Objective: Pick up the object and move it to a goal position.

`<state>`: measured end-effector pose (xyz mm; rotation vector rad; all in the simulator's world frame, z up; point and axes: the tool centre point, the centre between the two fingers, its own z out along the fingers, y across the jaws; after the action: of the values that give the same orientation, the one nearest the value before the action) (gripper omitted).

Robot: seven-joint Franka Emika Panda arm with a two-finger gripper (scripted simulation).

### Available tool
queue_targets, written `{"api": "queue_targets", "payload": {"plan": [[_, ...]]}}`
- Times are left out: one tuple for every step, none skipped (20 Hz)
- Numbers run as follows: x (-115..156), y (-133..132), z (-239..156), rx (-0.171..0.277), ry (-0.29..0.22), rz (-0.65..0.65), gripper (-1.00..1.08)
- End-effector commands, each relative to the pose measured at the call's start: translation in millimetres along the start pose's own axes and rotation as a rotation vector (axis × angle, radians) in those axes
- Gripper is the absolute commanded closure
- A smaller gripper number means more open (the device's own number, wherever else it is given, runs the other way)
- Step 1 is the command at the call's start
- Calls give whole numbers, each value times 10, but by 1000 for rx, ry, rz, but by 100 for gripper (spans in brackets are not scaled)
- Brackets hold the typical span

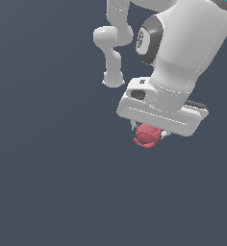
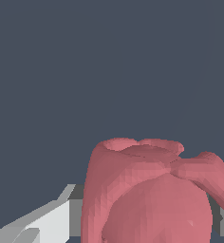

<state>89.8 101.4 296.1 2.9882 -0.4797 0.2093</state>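
A: Object point(image 1: 147, 135) — you've got it tucked right under the white hand point(image 1: 149, 134), a lumpy red-pink blob poking out below the hand's broad body in the exterior view.

B: And the hand itself, what's it doing?

A: It's clamped on the object. In the wrist view the blob point(image 2: 152, 194) fills the space between the fingers, with a grey-and-white finger point(image 2: 52, 220) pressed up against one side and a sliver of the other finger at the far edge.

B: Where does that put it in the scene?

A: Just to the exterior view's right of centre, a little below the middle of the frame, with the arm point(image 1: 182, 53) coming down to it from the upper right. You can see plain dark blue-grey all around it. I can't tell from these views whether the object is touching any surface beneath.

B: Narrower than the hand?

A: Clearly, yes.
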Motion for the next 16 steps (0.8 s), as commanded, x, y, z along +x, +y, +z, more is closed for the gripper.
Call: {"api": "queue_targets", "payload": {"plan": [[24, -119, -158, -9, 7, 43, 108], [35, -164, -216, -12, 9, 59, 108], [46, -207, -272, -15, 12, 74, 108], [58, -248, -324, -18, 14, 88, 108], [69, -288, -374, -21, 16, 101, 108], [80, -325, -421, -24, 18, 114, 108], [92, -360, -466, -26, 20, 126, 108], [103, -394, -508, -29, 21, 138, 108], [114, -426, -549, -31, 23, 149, 108], [125, -456, -587, -33, 25, 159, 108], [135, -485, -623, -35, 26, 169, 108], [146, -513, -657, -37, 27, 178, 108], [156, -539, -690, -39, 29, 187, 108], [166, -564, -721, -41, 30, 196, 108], [176, -587, -750, -43, 31, 204, 108], [186, -610, -778, -45, 32, 212, 108]]}}
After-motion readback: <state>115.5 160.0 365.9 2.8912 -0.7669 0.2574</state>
